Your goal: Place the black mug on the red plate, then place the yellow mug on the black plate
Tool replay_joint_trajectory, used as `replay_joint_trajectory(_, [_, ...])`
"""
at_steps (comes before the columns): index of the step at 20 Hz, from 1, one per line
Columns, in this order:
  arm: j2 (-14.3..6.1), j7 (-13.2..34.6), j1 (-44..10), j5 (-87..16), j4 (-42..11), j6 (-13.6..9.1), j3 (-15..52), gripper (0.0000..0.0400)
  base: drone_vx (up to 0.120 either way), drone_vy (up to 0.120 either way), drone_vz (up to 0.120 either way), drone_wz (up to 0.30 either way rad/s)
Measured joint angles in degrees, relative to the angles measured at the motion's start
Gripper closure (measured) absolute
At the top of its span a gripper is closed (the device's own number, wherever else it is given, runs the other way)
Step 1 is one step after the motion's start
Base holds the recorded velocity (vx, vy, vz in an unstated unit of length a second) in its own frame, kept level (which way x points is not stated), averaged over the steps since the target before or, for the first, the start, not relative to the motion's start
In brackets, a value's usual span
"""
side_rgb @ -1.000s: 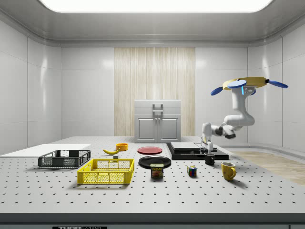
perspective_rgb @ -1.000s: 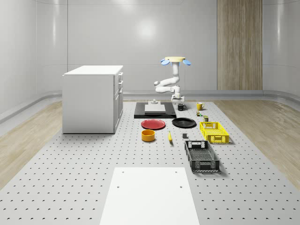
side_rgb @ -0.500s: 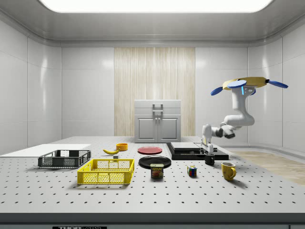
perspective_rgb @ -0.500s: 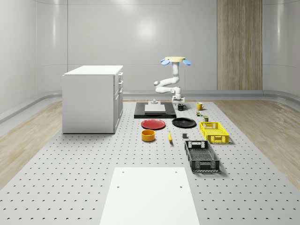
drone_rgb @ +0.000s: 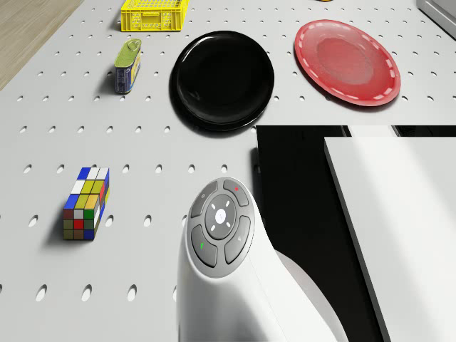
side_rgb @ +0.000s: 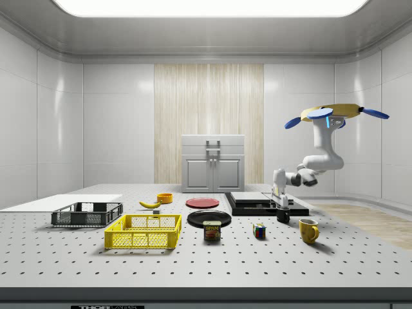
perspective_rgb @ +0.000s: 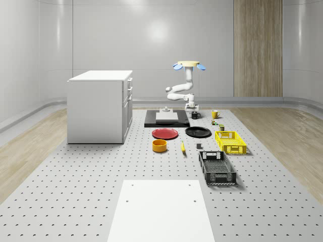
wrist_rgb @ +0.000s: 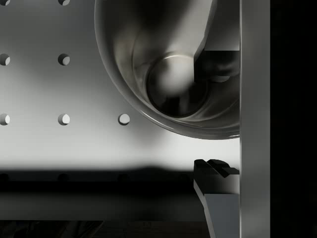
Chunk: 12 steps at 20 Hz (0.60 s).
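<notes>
1. Since one second ago the gripper has come lower, and now it is just above the black mug; the mugs and plates have not moved.
2. From the side view's left: the red plate, the black plate, then the black mug on the table beside a black platform, then the yellow mug. The drone hovers high above the table's right end.
3. The wrist view adds what the side view cannot show: the mug is seen from above, with one finger inside the mug and the other outside, so the wall is between them. The jaws are apart and nothing is grasped.
4. The drone view shows both plates side by side, near each other.
5. In the drone view the arm hides the black mug. Its handle I cannot make out in the wrist view.
</notes>
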Motion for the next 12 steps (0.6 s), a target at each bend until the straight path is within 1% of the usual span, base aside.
replay_joint_trajectory(3, [-0.28, 0.11, -0.15, 0.12, 0.05, 0.28, 0.03, 0.0251, 0.0, 0.0, 0.0, 0.0])
replay_joint_trajectory(7, [-0.51, 0.43, -0.27, 1.5, -0.45, -0.17, 1.41, 0.0276, 0.0, 0.0, 0.0, 0.0])
replay_joint_trajectory(8, [-0.55, 0.55, -0.3, 2.09, -0.67, -0.42, 2.01, 0.0279, 0.0, 0.0, 0.08, 0.0])
replay_joint_trajectory(12, [-0.66, 1.14, -0.48, 5.01, -1.63, -1.65, 5.03, 0.0286, 0.0, 0.0, 0.12, 0.0])
